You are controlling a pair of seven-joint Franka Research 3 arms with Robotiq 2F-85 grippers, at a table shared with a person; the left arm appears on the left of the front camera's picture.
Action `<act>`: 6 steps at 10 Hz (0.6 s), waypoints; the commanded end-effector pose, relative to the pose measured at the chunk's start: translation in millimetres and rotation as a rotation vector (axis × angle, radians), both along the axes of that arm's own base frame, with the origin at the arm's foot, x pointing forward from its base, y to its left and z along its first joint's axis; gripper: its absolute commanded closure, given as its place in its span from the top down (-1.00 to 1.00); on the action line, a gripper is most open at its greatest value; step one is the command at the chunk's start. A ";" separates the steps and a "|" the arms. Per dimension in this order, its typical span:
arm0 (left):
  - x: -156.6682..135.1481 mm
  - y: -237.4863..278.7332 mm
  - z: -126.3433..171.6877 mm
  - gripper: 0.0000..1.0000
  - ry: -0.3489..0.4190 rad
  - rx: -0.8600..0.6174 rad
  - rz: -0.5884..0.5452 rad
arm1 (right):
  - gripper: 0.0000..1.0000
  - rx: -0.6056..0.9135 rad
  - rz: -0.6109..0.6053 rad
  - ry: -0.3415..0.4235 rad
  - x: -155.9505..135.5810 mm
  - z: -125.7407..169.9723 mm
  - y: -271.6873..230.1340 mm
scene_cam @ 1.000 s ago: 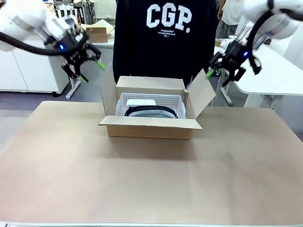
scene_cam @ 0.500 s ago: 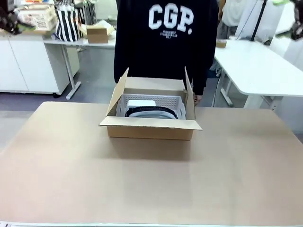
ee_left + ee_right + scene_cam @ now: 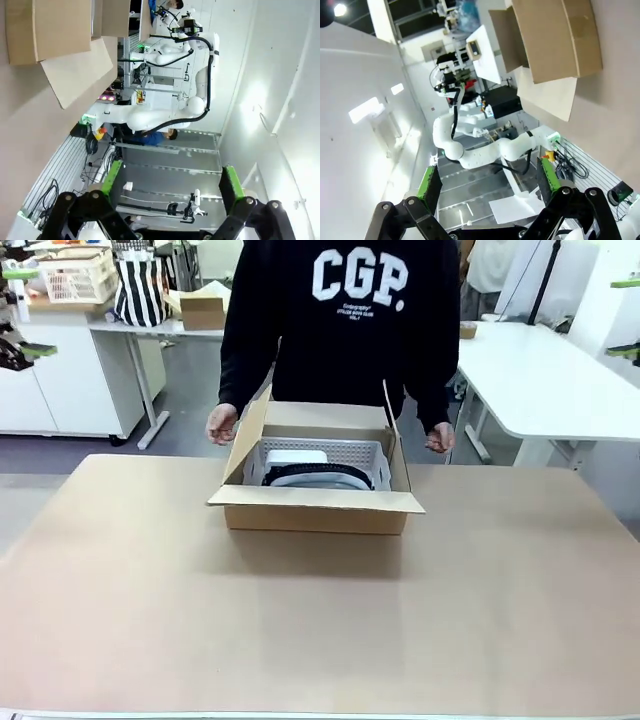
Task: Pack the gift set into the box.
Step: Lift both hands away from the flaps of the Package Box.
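Our left gripper and right gripper have drawn back, both spread and empty. Far from them the gift set sits inside the box, so packing seems done.

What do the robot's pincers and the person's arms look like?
The left pincer and right pincer are black, each with two jointed fingers tipped with bright green pads. The person's long sleeves are black, part of a black top with white letters CGP.

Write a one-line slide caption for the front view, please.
Gift set rests inside the open box on the table; the person's hands hover beside its side flaps.
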State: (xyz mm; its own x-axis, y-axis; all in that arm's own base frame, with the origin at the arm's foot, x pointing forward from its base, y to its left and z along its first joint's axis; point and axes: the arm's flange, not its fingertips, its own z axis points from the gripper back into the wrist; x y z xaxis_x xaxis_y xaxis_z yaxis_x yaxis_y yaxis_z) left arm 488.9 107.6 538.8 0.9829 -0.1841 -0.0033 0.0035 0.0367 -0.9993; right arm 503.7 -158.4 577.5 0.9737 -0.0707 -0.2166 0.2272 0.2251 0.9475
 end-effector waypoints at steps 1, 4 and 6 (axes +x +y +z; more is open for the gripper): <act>-10.5 0.0 15.1 1.00 -0.022 -0.029 -0.034 | 1.00 -0.028 0.015 -0.026 -6.3 17.4 7.9; -10.5 0.0 15.1 1.00 -0.022 -0.029 -0.034 | 1.00 -0.028 0.015 -0.026 -6.3 17.4 7.9; -10.5 0.0 15.1 1.00 -0.022 -0.029 -0.034 | 1.00 -0.028 0.015 -0.026 -6.3 17.4 7.9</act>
